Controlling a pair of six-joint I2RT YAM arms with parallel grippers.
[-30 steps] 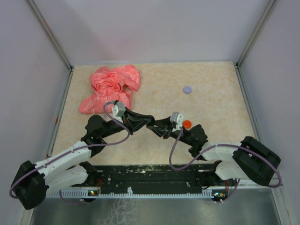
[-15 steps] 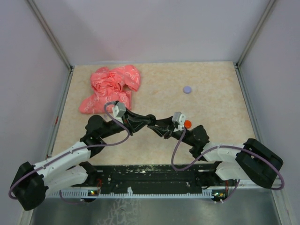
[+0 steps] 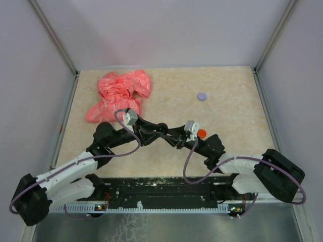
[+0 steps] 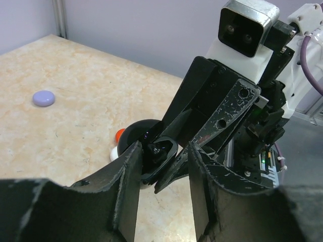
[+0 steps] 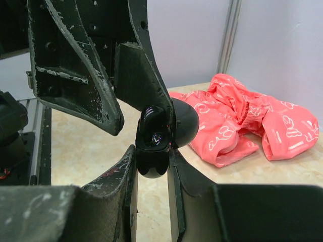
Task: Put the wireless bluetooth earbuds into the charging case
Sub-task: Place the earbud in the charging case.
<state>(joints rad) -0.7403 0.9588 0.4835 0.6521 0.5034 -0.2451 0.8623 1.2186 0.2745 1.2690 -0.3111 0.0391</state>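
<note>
My right gripper (image 5: 151,169) is shut on the black charging case (image 5: 153,146), held above the table with its round lid (image 5: 185,126) swung open. In the left wrist view the case (image 4: 169,151) shows a dark earbud (image 4: 156,150) lying in its well. My left gripper (image 4: 164,176) is open just short of the case, with nothing between its fingers. From above, both grippers meet mid-table, the left gripper (image 3: 159,129) against the right gripper (image 3: 170,134), and the case is hidden between them.
A crumpled pink plastic bag (image 3: 118,93) lies at the back left. A pale purple disc (image 3: 202,96) sits at the back right. An orange disc (image 3: 201,133) lies beside the right wrist, with a white piece (image 4: 115,154) next to it.
The left gripper's jaws have parted at the case, where they were shut before. Both arms have hardly shifted, and the right gripper keeps its hold.
</note>
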